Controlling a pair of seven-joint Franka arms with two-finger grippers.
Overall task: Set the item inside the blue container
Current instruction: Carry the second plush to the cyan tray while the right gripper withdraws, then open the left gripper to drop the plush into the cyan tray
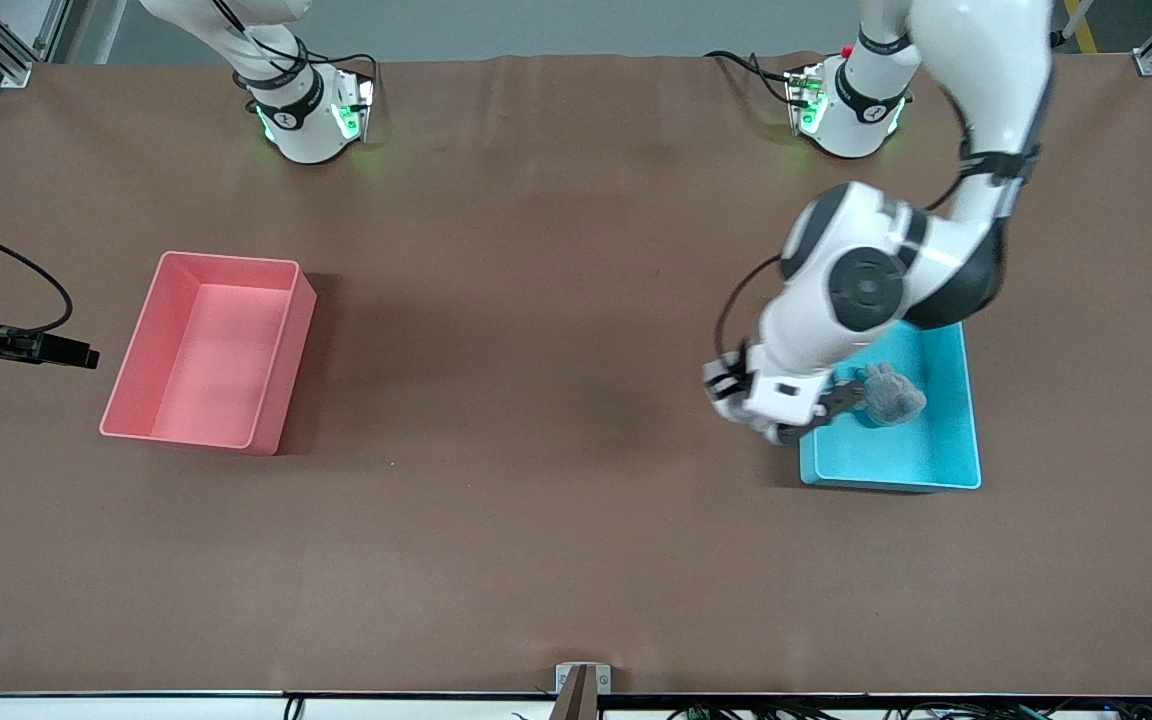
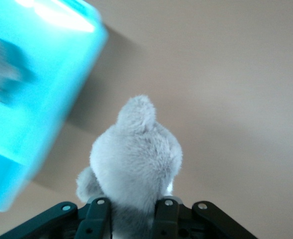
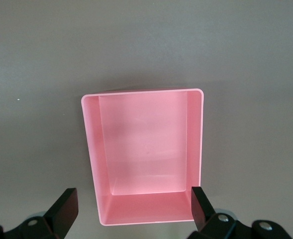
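1. Left gripper over the desk beside the blue container, fingers closed on a grey plush toy.
2. Toy pinched at its base, held up in the air over the desk, outside the container's wall toward the desk's middle.
3. Blue container on the brown desk toward the left arm's end.
4. Right gripper waiting over the pink bin, fingers spread wide, holding nothing.
5. Pink bin on the desk toward the right arm's end, well apart from the blue container.
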